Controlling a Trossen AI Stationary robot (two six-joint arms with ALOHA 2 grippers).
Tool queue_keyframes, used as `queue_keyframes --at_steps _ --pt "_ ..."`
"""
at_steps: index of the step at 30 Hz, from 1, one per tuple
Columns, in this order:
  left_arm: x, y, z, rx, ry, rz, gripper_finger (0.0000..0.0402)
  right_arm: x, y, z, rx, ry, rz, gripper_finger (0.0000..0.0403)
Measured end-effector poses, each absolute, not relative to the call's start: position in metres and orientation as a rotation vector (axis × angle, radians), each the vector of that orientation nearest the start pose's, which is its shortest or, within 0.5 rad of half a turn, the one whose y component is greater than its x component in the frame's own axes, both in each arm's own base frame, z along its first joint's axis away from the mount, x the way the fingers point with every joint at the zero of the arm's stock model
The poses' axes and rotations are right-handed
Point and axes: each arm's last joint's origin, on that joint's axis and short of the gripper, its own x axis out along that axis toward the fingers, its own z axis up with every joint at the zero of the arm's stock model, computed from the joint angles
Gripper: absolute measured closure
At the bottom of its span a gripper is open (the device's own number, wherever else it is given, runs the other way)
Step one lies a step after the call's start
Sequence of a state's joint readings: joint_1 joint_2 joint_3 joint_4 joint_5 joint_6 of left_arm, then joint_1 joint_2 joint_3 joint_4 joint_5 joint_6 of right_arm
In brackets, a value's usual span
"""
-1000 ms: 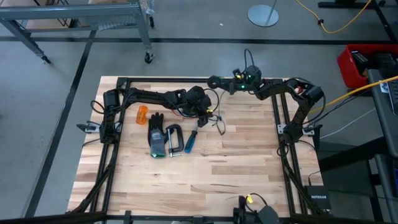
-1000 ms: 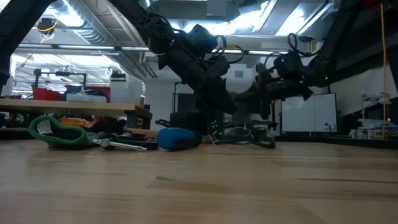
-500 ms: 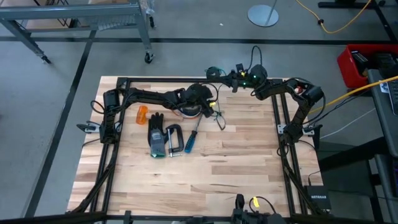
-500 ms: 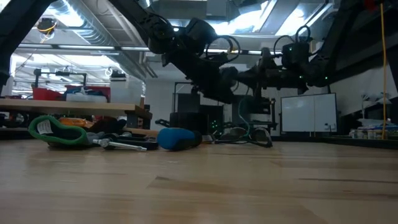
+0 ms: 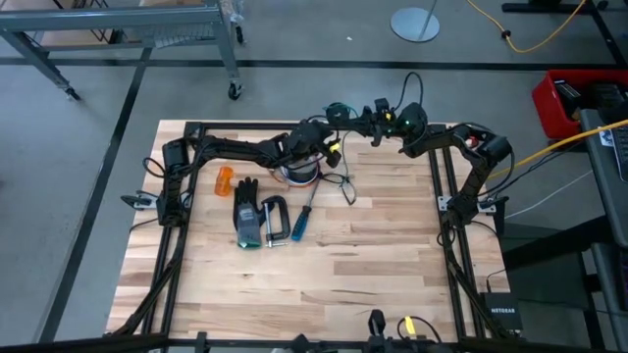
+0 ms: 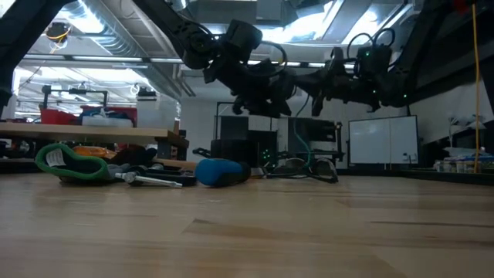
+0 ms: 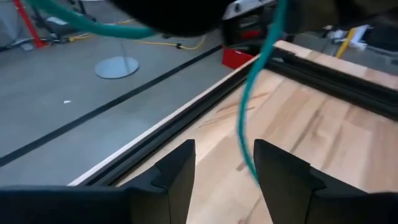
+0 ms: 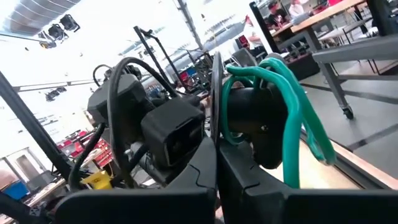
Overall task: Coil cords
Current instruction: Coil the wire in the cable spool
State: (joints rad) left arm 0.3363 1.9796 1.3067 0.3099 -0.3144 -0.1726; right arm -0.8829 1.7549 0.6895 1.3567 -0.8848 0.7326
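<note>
The teal cord (image 6: 296, 131) hangs at my two grippers near the table's far edge. Its loops (image 8: 292, 93) lie over a dark round piece at my right gripper's tips, and its lower end rests on the table in a tangle with a black cord (image 5: 346, 186). My left gripper (image 7: 224, 171) is open, with a teal strand (image 7: 242, 118) hanging just ahead of its fingers. My right gripper (image 8: 215, 165) is shut and meets the left gripper head-on above the table (image 5: 339, 113). My left gripper is open and carries no loops of the teal cord (image 8: 283, 74). A strand (image 7: 249, 155) drops slack past its fingers toward the table. My right gripper pinches a thin strand (image 8: 214, 118) between its two fingertips, coming level from the table's right side. The strand runs straight on from the tips toward the left gripper. The teal cord hangs slack below, with its lower end on the table.
A grey-blue tape roll (image 5: 299, 175) lies under the left arm. A blue-handled screwdriver (image 5: 300, 220), a clamp (image 5: 275, 220), a dark glove (image 5: 246, 214) and an orange piece (image 5: 225, 180) lie to the left. Bare wood spreads toward the near edge (image 5: 324, 284).
Both grippers have risen and gone toward the table's far edge, staying close together. The teal cord has been drawn up with them: a strand now hangs down to the table, while its lower end stays in the tangle.
</note>
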Motion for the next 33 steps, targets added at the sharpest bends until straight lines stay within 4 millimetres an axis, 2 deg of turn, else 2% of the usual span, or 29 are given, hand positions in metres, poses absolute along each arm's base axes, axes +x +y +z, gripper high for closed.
queue_keyframes --at_steps 6,14,21,25,30,33 --pt "0.424 0.152 0.206 -0.171 0.225 0.612 0.0245 0.221 -0.233 0.208 0.468 -0.200 0.092 0.0402" --pt "0.433 0.155 0.170 -0.183 0.236 0.620 0.0245 0.225 -0.226 0.211 0.456 -0.206 0.145 0.0402" --pt "0.434 0.155 0.169 -0.148 0.245 0.615 0.0247 0.225 -0.225 0.212 0.446 -0.208 0.158 0.0402" --pt "0.434 0.155 0.168 -0.131 0.260 0.612 0.0283 0.225 -0.225 0.212 0.445 -0.209 0.158 0.0402" --pt "0.435 0.149 0.168 -0.130 0.265 0.600 0.0377 0.225 -0.225 0.212 0.439 -0.213 0.160 0.0402" --pt "0.437 0.143 0.168 -0.147 0.259 0.590 0.0392 0.224 -0.225 0.213 0.435 -0.215 0.159 0.0402"
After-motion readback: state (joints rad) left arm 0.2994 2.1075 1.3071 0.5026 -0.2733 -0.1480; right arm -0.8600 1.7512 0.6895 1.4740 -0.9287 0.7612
